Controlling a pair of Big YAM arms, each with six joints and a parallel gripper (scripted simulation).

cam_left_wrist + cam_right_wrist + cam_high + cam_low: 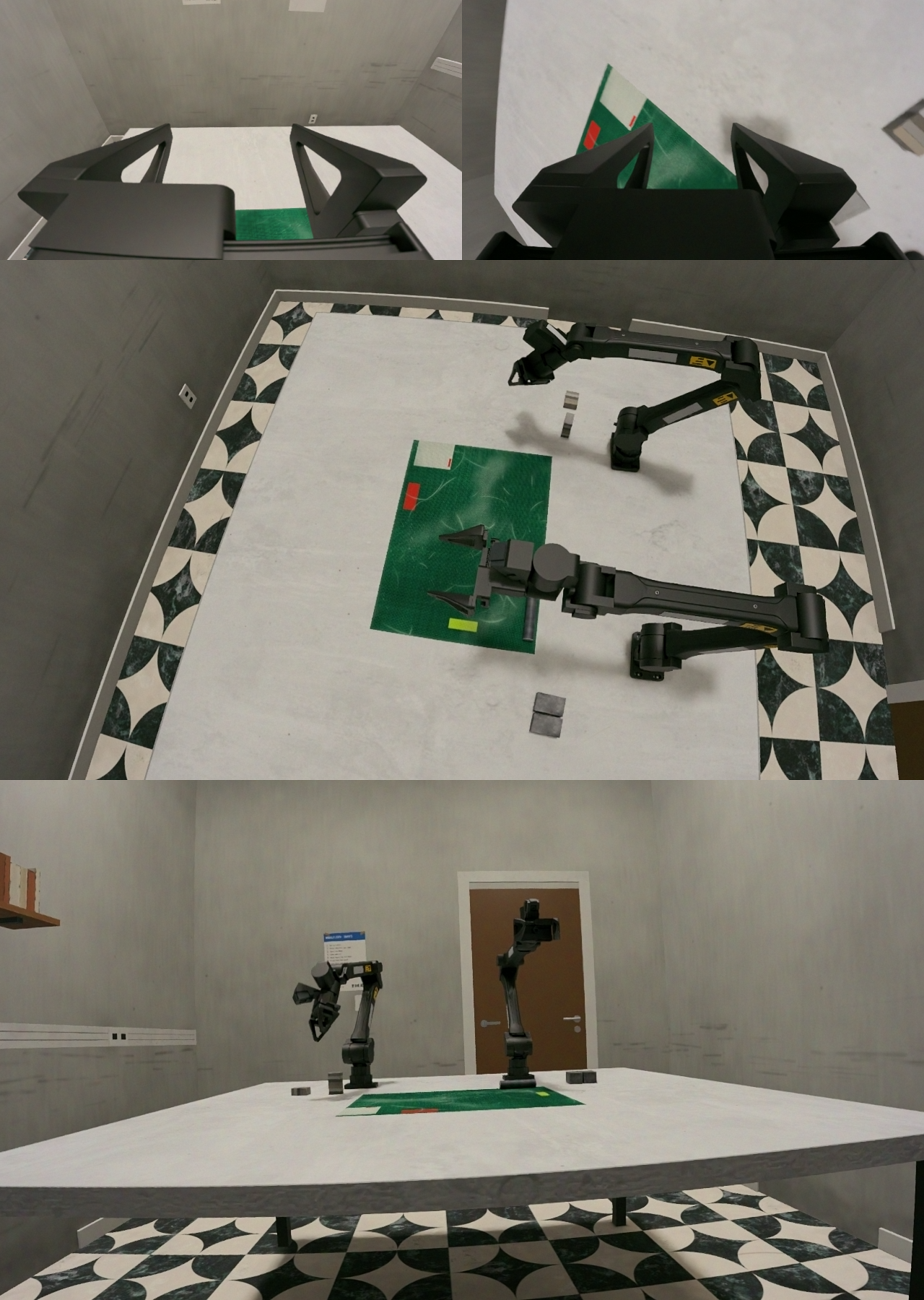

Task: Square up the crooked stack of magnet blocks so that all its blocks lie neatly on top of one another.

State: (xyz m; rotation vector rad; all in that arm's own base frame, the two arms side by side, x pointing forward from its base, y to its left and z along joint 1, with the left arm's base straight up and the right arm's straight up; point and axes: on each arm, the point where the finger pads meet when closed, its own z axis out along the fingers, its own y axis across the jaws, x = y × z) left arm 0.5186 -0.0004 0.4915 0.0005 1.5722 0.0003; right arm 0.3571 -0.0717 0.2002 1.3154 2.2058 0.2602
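Squaring appears finished at the tall stack (567, 426) (335, 1083) (852, 209); beside and above it, right gripper (512, 381) (316, 1038) (693, 124) part-spread, unloaded; left gripper (433, 565) (541, 929) (231, 126) spread. Next: retract.

Walls (116, 389) (323, 857) (231, 54): streaked gray
Floor (794, 518) (504, 1258): black-and-cream curved tile
Table (290, 518) (452, 1155) (231, 155) (686, 43): pale top, dark legs
Door (491, 973): brown, white frame
Shelf (29, 918): wooden, holding books (22, 886)
Light: soft shadows

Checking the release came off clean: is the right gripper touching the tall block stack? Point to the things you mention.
Apart. The exterior view shows the right gripper (515, 381) (316, 1037) (692, 130) raised above the stack (567, 425) (335, 1083).
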